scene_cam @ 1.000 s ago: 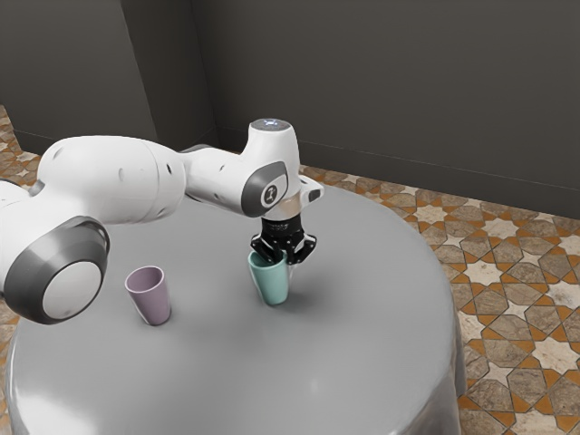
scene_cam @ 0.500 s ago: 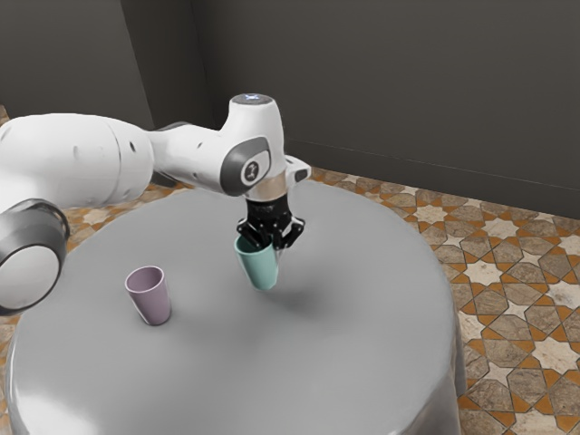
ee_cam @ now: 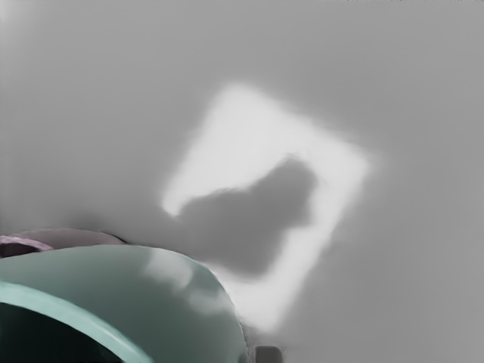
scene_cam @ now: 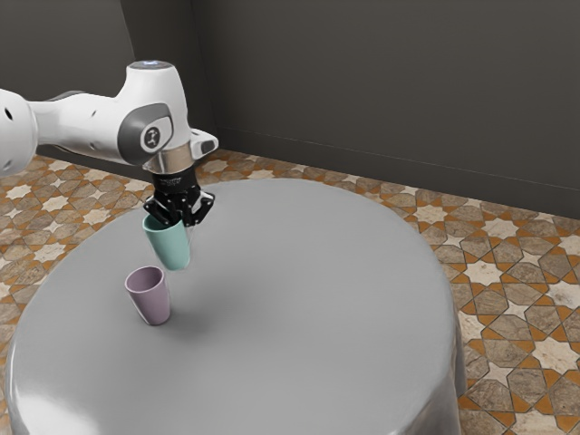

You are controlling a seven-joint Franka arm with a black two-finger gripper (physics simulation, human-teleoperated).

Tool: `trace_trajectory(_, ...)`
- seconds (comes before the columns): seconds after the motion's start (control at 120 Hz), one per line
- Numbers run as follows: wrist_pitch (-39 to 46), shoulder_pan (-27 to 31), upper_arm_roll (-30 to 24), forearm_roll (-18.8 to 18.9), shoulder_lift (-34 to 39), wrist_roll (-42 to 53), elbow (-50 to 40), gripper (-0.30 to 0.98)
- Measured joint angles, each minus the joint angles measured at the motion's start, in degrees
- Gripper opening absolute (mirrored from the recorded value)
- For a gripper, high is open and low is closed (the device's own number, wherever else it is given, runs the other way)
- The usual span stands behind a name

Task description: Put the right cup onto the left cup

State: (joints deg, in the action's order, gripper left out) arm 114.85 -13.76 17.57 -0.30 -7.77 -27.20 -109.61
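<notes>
Exterior view: teal cup [scene_cam: 170,246] held clear of the round grey bench [scene_cam: 299,299], mouth up. Fingers [scene_cam: 204,208] closed on the cup's wall at its rim, on the side toward the exterior view's right. One finger reaches down inside the mouth, the other lies against the outer face. Most of the cup's body hangs below the fingers and out to the exterior view's left of them; the base is its lowest part.

Lilac cup [scene_cam: 149,297] stands upright on the bench, mouth up, nearer the bench edge at the exterior view's left than the edge at its right. Teal cup's base appears above the lilac rim and a little to the exterior view's right of it. The two cups are near each other and apart; not nested. Exact offset in depth cannot be read.

White arm [scene_cam: 82,122] enters from the exterior view's left, above the bench, with the hand pointing down over the rear-left part of the bench as seen in that view. Dark wall [scene_cam: 390,82] beyond the bench; patterned tile floor [scene_cam: 507,335] around it.

Wrist view: teal rim and dark interior close under the hand, with part of the lilac cup visible past the teal wall. On the bench surface beside the cups, a bright patch [ee_cam: 242,128] with a dark, irregular shadow [ee_cam: 253,219] inside it.
</notes>
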Motion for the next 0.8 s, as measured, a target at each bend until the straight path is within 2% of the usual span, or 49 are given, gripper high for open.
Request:
trace_trajectory(0.383,-0.5,4.0,0.1,0.9,-0.2,-0.1,-0.5,-0.07)
trace_trajectory(0.8,0.1,4.7,0.1,1.0,0.2,-0.2,-3.0,-0.07)
